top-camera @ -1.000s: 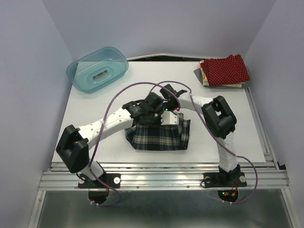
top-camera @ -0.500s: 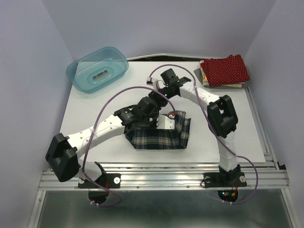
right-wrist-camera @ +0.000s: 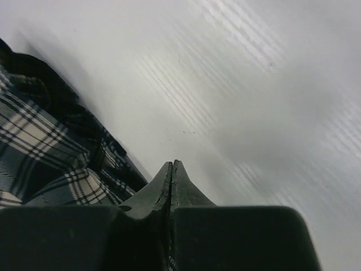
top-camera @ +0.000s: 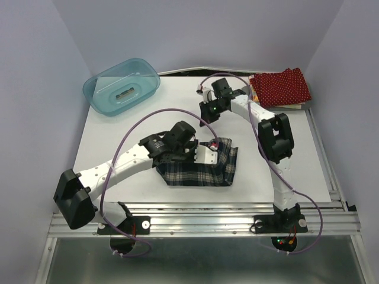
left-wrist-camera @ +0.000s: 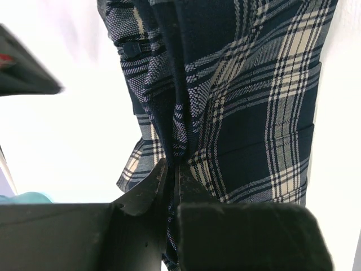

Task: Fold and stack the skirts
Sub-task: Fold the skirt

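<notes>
The teal bin (top-camera: 98, 102) sits at the far left corner of the tabletop (top-camera: 118, 142). It holds no cloth, only a small dark mark on its floor that is too small to make out.

The plaid skirt (top-camera: 201, 171) lies partly folded near the front middle of the tabletop, well apart from the bin. The left end effector (left-wrist-camera: 172, 176) is clamped on a raised ridge of it, with the cloth pinched between the two fingers and the rest of the skirt spread flat beyond them.

The right end effector (right-wrist-camera: 171, 169) has its fingers pressed together with nothing between them. It hangs over bare tabletop behind the plaid skirt, whose edge shows at the left of the right wrist view.

At the far right corner the red dotted skirt (top-camera: 281, 86) lies folded on top of a stack. Beneath it the floral skirt (top-camera: 254, 95) shows only as a thin edge on the left side.
</notes>
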You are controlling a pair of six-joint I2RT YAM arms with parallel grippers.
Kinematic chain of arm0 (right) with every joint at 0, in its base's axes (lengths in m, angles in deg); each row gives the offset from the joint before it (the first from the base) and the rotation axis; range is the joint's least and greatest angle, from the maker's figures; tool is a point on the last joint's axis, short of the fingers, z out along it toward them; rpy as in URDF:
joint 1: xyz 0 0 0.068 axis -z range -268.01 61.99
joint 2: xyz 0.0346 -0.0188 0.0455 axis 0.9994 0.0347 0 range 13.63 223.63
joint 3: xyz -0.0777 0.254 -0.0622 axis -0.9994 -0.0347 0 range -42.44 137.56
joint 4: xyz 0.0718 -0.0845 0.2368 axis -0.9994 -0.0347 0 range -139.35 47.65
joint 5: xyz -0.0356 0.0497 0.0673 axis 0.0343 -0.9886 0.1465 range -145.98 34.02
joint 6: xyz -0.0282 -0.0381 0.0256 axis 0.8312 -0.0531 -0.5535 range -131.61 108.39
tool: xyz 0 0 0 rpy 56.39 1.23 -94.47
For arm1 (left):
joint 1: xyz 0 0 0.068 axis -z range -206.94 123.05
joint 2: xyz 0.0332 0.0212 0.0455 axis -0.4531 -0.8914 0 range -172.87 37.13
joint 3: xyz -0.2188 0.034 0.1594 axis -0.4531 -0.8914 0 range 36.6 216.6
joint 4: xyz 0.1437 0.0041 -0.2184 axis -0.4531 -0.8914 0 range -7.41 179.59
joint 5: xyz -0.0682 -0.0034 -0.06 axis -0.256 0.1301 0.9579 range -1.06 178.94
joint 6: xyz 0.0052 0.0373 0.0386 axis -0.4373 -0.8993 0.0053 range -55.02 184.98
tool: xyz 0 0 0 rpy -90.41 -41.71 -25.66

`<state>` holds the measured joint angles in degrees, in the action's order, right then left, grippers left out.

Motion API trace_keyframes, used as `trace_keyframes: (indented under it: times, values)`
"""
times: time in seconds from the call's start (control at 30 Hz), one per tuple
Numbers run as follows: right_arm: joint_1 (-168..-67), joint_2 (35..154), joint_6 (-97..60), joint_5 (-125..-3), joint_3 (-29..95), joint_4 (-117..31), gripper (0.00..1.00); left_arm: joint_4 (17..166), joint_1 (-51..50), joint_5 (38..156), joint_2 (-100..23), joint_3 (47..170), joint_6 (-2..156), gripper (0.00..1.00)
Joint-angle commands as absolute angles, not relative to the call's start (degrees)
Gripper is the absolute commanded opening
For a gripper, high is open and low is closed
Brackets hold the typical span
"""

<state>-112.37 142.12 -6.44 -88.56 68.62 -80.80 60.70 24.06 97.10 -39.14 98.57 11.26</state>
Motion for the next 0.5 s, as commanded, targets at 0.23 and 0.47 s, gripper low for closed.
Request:
trace_keyframes:
  times: [0.23,0.47]
  values:
    - [-114.5,142.5,-1.2,-96.8,53.0,-79.1,0.01,64.2,24.0,94.5,-43.2,106.6,7.8,0.00]
    - [-115.5,140.5,2.5,-103.8,50.7,-81.5,0.01,72.3,22.7,91.1,-48.7,106.9,6.2,0.00]
